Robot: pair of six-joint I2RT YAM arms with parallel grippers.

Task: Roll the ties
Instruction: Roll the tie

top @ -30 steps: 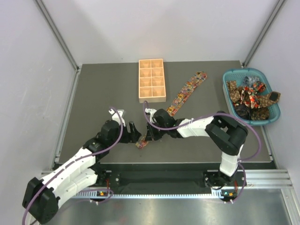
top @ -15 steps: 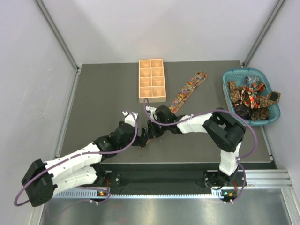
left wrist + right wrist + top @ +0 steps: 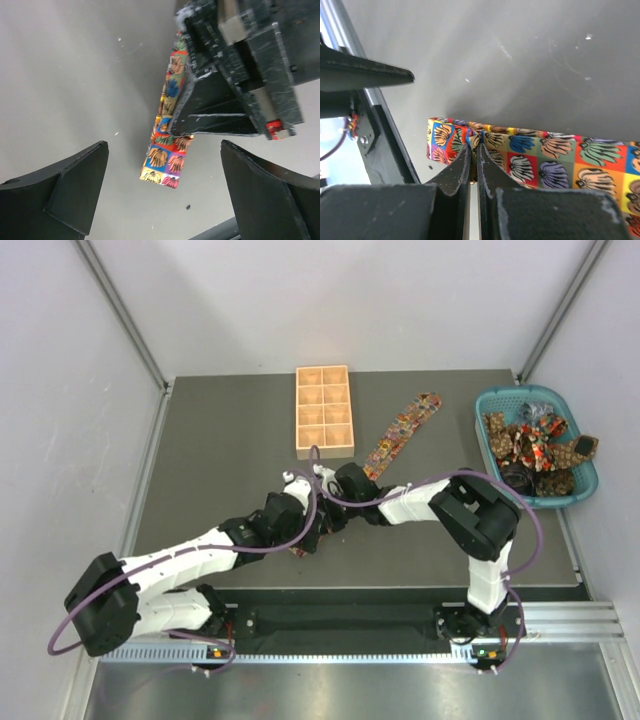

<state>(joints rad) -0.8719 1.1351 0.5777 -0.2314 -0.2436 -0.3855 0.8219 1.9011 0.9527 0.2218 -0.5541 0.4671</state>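
One of the ties point(image 3: 400, 430), printed in bright squares, lies slanting across the mat from near the basket down to the arms. My right gripper point(image 3: 322, 524) point(image 3: 474, 150) is shut on its narrow end, the fabric point(image 3: 545, 152) folded over beside the jaws. In the left wrist view that end point(image 3: 162, 167) hangs free below the right gripper's black body point(image 3: 235, 85). My left gripper point(image 3: 308, 532) point(image 3: 163, 146) stands wide open, its fingers point(image 3: 75, 190) on either side of the tie's end without touching it. More ties point(image 3: 535, 445) are heaped in the basket.
A tan wooden tray point(image 3: 298, 410) with several compartments stands at the back centre. The teal basket point(image 3: 482, 410) sits at the right edge. The table's near edge and metal rail point(image 3: 375, 135) run close by the two grippers.
My left arm has swung right, up to the tie's end, and its jaws have opened wider. The right gripper has stayed shut on the tie in the same place.
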